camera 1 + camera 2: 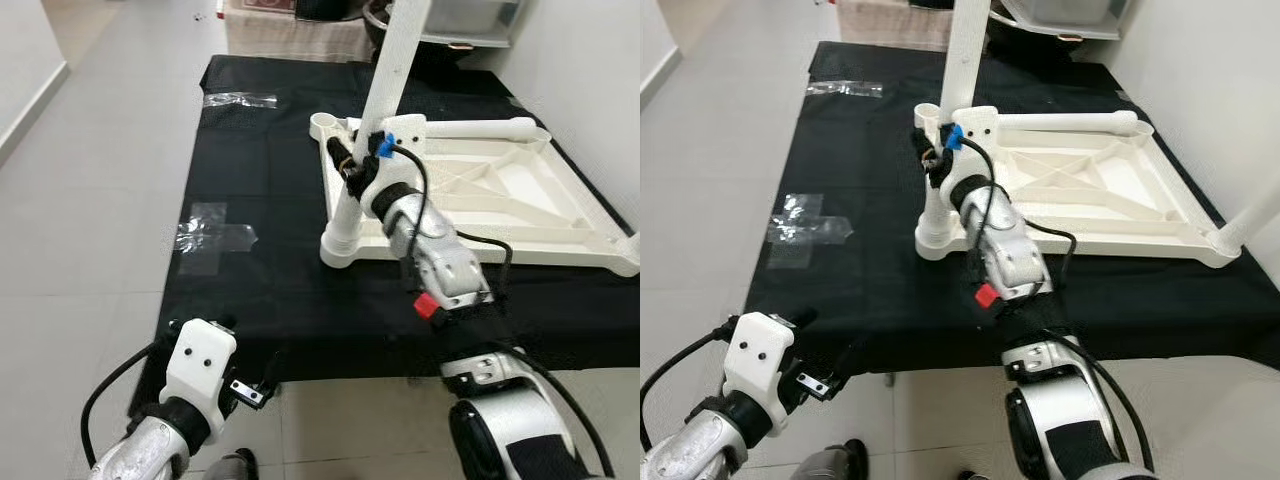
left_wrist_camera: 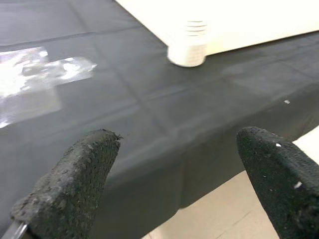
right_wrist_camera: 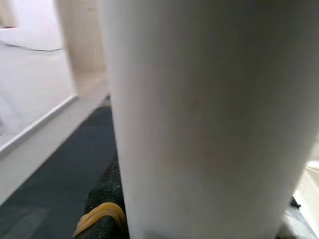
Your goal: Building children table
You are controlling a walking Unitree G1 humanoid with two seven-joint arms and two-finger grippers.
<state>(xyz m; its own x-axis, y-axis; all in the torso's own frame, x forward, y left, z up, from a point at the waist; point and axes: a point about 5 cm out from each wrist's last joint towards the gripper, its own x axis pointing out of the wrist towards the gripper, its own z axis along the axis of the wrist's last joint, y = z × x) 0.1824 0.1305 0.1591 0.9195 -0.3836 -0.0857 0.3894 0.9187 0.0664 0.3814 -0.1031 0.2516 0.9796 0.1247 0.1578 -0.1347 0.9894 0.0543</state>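
**Leg going into a corner socket of the upturned tabletop**

Left eye view: the right gripper (image 1: 356,160) is closed round a white leg (image 1: 398,62) that stands nearly upright, leaning a little toward the robot's right, its long axis running up out of frame. The tabletop (image 1: 500,200) lies underside up on a black cloth (image 1: 260,290); the leg's foot seems to meet the near-left corner socket (image 1: 341,243). The left gripper (image 1: 252,392) hangs low by the cloth's near edge.

Right eye view: another leg (image 1: 1065,122) lies flat along the far edge.

Left wrist view: its fingers (image 2: 75,174) are spread wide, holding nothing.

Right wrist view: the leg (image 3: 209,114) fills the grip, clamped.

Next, I judge, it must be pressed or twisted straight down to seat.
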